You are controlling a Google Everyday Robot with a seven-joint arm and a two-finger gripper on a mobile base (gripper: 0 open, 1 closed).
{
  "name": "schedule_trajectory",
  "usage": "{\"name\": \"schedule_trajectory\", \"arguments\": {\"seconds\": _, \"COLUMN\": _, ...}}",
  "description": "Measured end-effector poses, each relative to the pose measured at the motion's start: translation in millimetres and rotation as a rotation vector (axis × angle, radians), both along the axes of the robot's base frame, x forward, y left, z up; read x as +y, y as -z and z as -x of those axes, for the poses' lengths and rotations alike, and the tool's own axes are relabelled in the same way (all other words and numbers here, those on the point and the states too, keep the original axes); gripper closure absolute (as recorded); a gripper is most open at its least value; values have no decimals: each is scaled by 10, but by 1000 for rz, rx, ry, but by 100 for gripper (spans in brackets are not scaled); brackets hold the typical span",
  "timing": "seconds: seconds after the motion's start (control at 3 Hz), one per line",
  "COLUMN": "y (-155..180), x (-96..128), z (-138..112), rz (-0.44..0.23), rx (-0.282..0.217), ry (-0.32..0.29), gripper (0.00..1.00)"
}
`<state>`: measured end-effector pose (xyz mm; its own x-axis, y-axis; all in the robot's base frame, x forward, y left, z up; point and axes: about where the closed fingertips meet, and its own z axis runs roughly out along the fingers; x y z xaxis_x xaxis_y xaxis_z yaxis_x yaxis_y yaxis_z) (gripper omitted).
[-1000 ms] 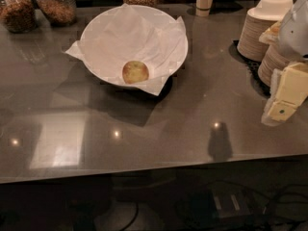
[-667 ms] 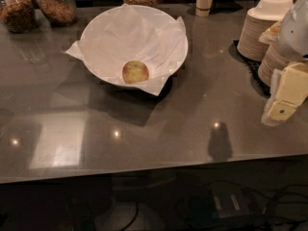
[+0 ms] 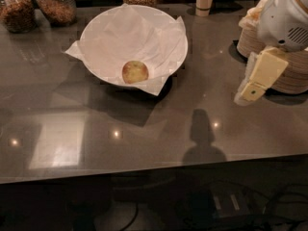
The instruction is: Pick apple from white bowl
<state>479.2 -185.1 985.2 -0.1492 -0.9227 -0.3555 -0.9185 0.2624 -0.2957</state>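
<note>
"Where is the apple (image 3: 135,71)?"

"It sits inside the white bowl (image 3: 91,32), down low on the near side. It rests on the crinkly white paper (image 3: 130,37) that lines the bowl. The paper pokes out past the rim, on the left and at the front."

"And where is the bowl?"

"On the shiny grey table (image 3: 144,129), toward the back and a bit left of the middle."

"Where is the gripper (image 3: 248,94)?"

"Far over on the right, well apart from the bowl. It hangs from the white arm (image 3: 284,18) and points down and to the left, above the table. It is just in front of a stack of small paper bowls (image 3: 293,73)."

"Is it holding the apple?"

"No. Nothing is in it, and the apple lies alone in the bowl. The gripper is spread wide."

"What else is there?"

"Two jars (image 3: 57,4) with brown bits stand at the back left. A paper cup (image 3: 205,0) stands behind the bowl, to the right. A dark shadow (image 3: 202,138) lies on the table near the front edge."
</note>
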Motion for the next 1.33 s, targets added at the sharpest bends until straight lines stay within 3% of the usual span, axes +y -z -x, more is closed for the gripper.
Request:
{"name": "schedule_trajectory", "arguments": {"seconds": 0.67, "y": -47, "x": 538, "z": -625, "rz": -136, "rx": -74, "ry": -101, "gripper": 0}}
{"name": "schedule_trajectory", "arguments": {"seconds": 1.33, "y": 34, "x": 1261, "z": -1168, "rz": -192, "rx": -97, "ry": -252, "gripper": 0}}
